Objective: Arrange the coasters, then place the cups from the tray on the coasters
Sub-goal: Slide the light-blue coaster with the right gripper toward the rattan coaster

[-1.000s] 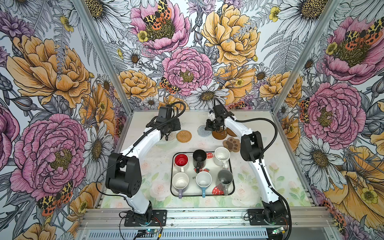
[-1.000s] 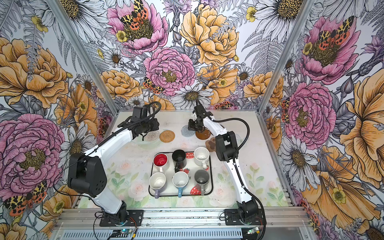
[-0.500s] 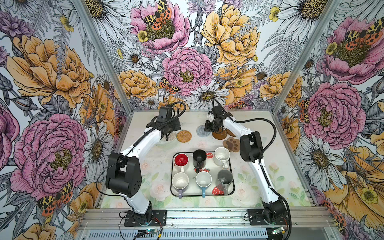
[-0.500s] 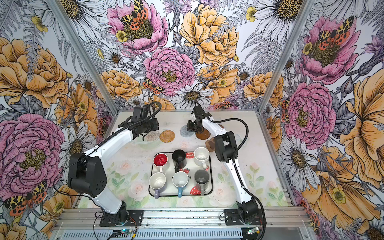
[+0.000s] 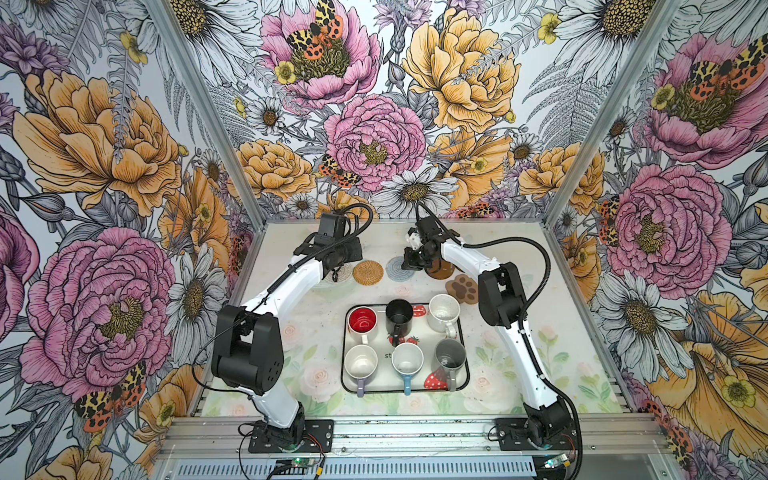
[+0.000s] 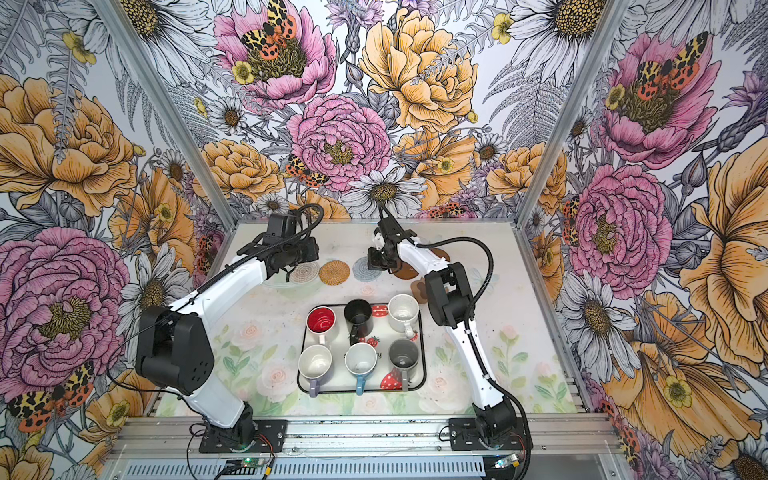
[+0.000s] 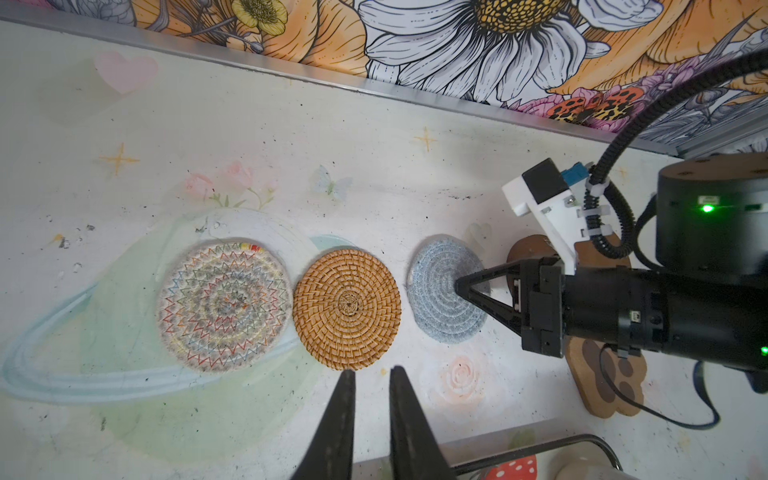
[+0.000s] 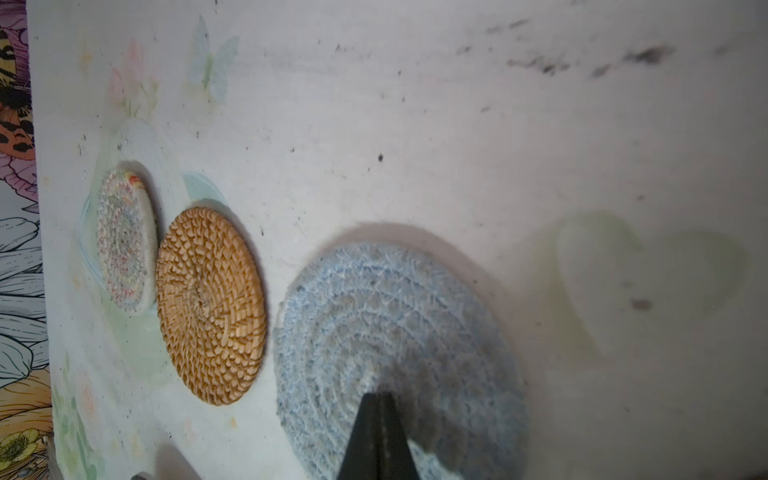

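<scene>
The right gripper [image 7: 458, 286] had its jaws pressed fully together with nothing in them. Its pointed tip came down on the round grey-blue spiral rope coaster [image 7: 436, 320], close to the middle of the coil. It looked to be touching the weave, but how hard it pressed could not be told.

This coaster was a disc, so it had no long axis to line up with, and only direction mattered. Beyond the tip, on the side away from the right wrist, lay the round tan woven-rattan coaster [image 7: 347, 309]. A clear strip of bare table separated it from the grey one. Further on, almost edge to edge with the rattan, lay the round cream rope coaster stitched with coloured zigzags [image 7: 224, 305].

Back under the right wrist sat a plain brown disc coaster [image 7: 524, 248] and the tan paw-shaped coaster with a brown paw print [image 5: 462, 287]. A push of the closed tip toward the rattan would probably even out the row.

The left gripper [image 7: 371, 371] showed only a slim gap between its jaws and held nothing. The rattan's edge lay just ahead of its tips, so the right arm was the nearer one to the grey coaster.

The cream strawberry-printed tray with a thin black rim [image 5: 384, 389] carried six handled mugs [image 5: 405, 359]. It lay behind both grippers, toward the arm bases.
</scene>
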